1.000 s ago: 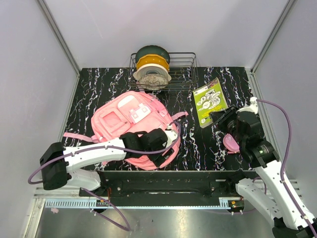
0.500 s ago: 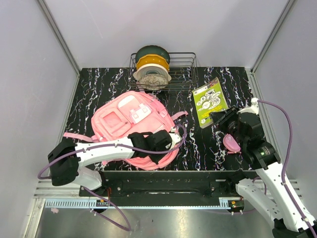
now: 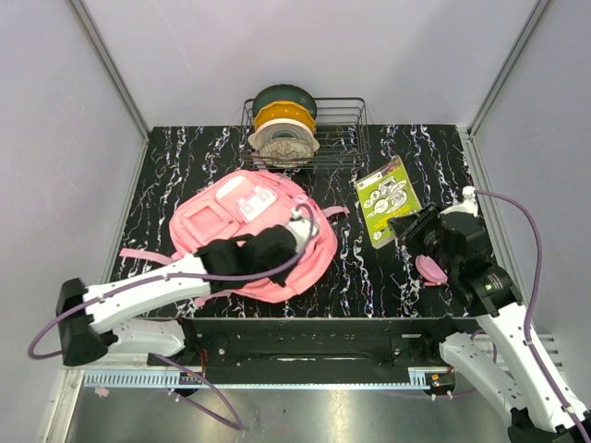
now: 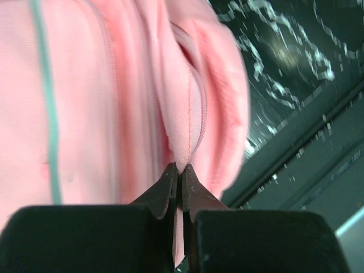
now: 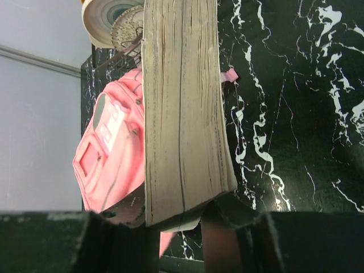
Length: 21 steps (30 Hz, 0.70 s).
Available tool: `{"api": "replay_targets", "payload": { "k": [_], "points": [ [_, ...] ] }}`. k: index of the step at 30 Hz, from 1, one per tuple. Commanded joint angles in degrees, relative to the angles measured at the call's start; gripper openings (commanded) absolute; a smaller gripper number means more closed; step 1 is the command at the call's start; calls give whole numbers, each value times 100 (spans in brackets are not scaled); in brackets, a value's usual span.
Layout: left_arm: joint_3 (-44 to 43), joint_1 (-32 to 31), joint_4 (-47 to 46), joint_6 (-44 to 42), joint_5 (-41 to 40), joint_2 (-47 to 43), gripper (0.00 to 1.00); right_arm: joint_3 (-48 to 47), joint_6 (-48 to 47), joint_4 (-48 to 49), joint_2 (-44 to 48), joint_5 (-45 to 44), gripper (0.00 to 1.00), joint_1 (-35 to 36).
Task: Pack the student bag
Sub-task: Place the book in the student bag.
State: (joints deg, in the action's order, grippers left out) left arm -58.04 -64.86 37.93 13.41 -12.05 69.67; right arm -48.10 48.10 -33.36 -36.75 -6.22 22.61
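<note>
Left claw (image 4: 179, 172): tips pinched tight on a fold of pink cloth beside a zip seam of the large soft pink fabric backpack (image 3: 231, 217), with only fabric between them. We note a pale-green stripe running down the panel left of the pinch. From above, the claw sits over the backpack's right near part, and the arm lies across its near side. The backpack lies flat on the black white-veined marble-look table (image 3: 185, 166), front pockets up, one strap trailing off its left side.

Right claw (image 5: 182, 219): clamped on the lower end of a thick green-covered paperback book (image 3: 388, 196), grey page edges toward the wrist camera. The book is right of the backpack and apart from it; we cannot tell whether it touches the table. A small pink oval object (image 3: 428, 268) lies farther right of the backpack, partly under the right arm. Behind the backpack, a wire basket (image 3: 346, 138) holds round plates and bowls: green, yellow, white.
</note>
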Motion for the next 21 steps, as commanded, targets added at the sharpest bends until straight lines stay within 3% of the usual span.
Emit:
{"api": "replay_targets", "payload": {
  "k": [1,6,10,14,17,21],
  "points": [
    [-532,412,-190,83,-921,-796,0,-33,121,357,247,235,0,-11],
    [-603,641,-120,-198,-641,-1096,0,125,218,278,335,367,0,-2],
    [-673,650,47,56,-1263,-1139,0,99,218,304,231,604,0,-11],
    [-980,947,100,92,-1668,-1403,0,20,226,383,11,1394,0,-2],
    [-1437,1552,109,83,-1529,-1421,0,-68,603,374,-183,2307,0,-11],
    [-1841,1810,-58,-75,-1502,-1404,0,107,973,479,-131,3212,0,-11]
  ]
}}
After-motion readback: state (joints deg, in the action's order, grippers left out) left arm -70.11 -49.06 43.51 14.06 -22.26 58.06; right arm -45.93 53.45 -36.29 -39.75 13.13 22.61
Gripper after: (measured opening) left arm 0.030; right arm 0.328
